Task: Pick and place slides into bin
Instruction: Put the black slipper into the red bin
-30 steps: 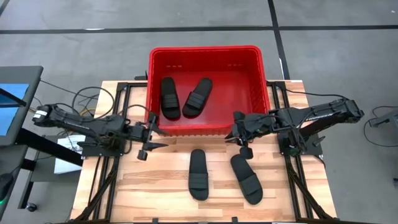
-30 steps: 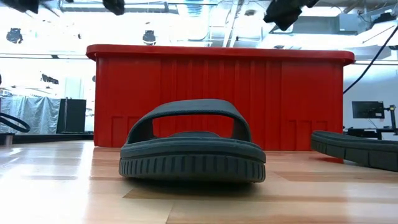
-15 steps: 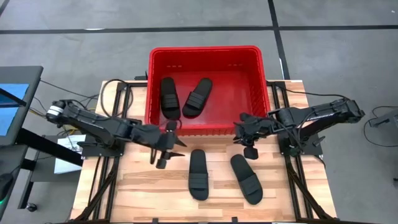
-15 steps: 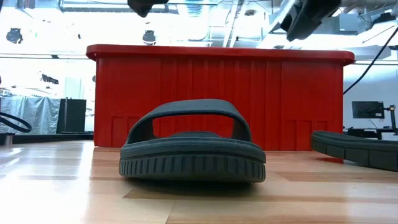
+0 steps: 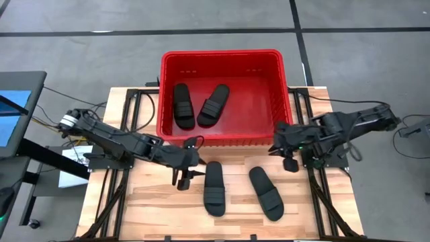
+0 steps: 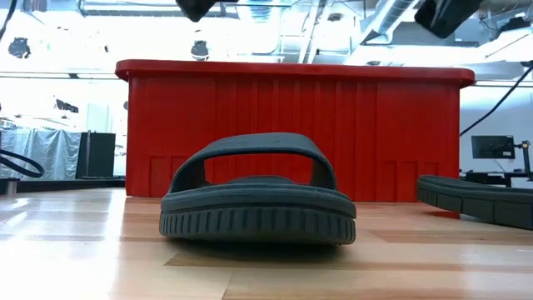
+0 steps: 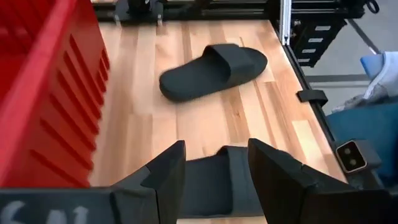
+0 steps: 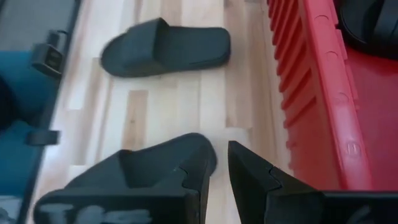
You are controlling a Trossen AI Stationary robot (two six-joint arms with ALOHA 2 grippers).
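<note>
Two black slides (image 5: 183, 105) (image 5: 213, 105) lie on the floor of the red bin (image 5: 222, 55). Two more lie sole-down on the wooden table: the left slide (image 5: 214, 188) and the right slide (image 5: 266, 193). My left gripper (image 5: 187, 173) is open and hovers just left of the left slide's far end, which shows between its fingers in the left wrist view (image 7: 211, 186). My right gripper (image 5: 285, 153) hovers by the bin's near right corner, its fingers a narrow gap apart and empty. The right slide (image 8: 143, 171) lies below and ahead of it.
The bin's near wall (image 6: 291, 133) stands just behind the table slides. Black frame rails (image 5: 121, 181) (image 5: 322, 195) run along both table sides. Bare wood lies at the near edge (image 5: 168, 215).
My left gripper has moved toward the table's right and near edges, from the bin's near left corner to beside the left table slide. My right gripper has drawn back toward the table's right edge. The slides have stayed where they were.
</note>
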